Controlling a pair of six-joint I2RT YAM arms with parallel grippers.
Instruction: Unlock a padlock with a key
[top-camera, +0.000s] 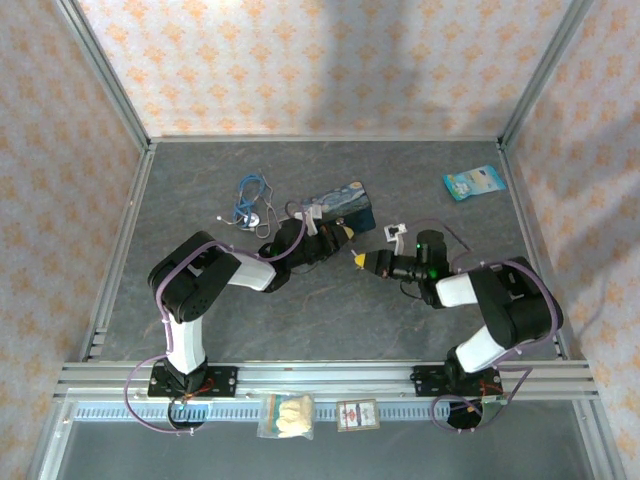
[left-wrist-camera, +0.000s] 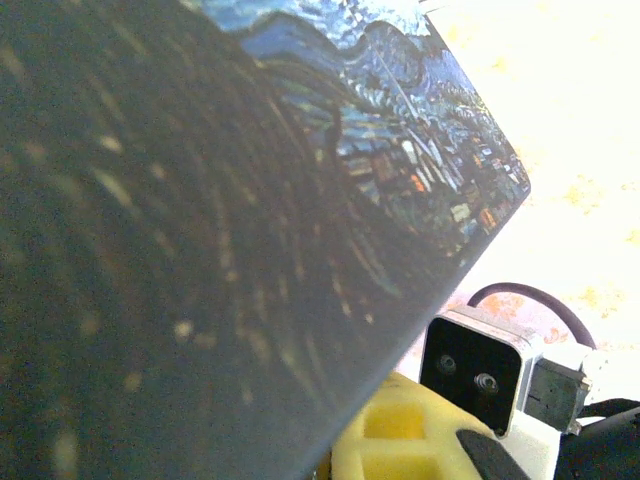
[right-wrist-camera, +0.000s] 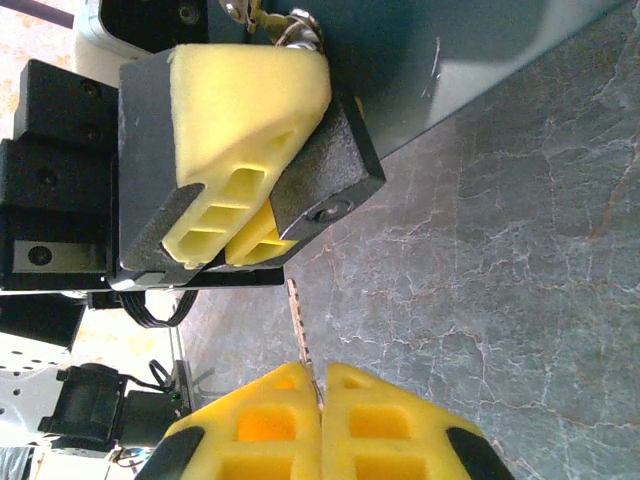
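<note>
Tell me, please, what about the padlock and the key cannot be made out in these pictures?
Padlock: right wrist view, a bit of metal at the left jaws' tips, cut off by the top edge; keyhole hidden.
Key: right wrist view, blade visible; the shut right jaws hide its head.
Top view: both too small to tell.
Left wrist view: the blurred painted box blocks them.

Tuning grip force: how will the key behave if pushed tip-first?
Probably stiff: the key is a thin, straight metal blade. Likely to pivot or slip: the right gripper pinches only its end between soft-looking yellow pads.
</note>
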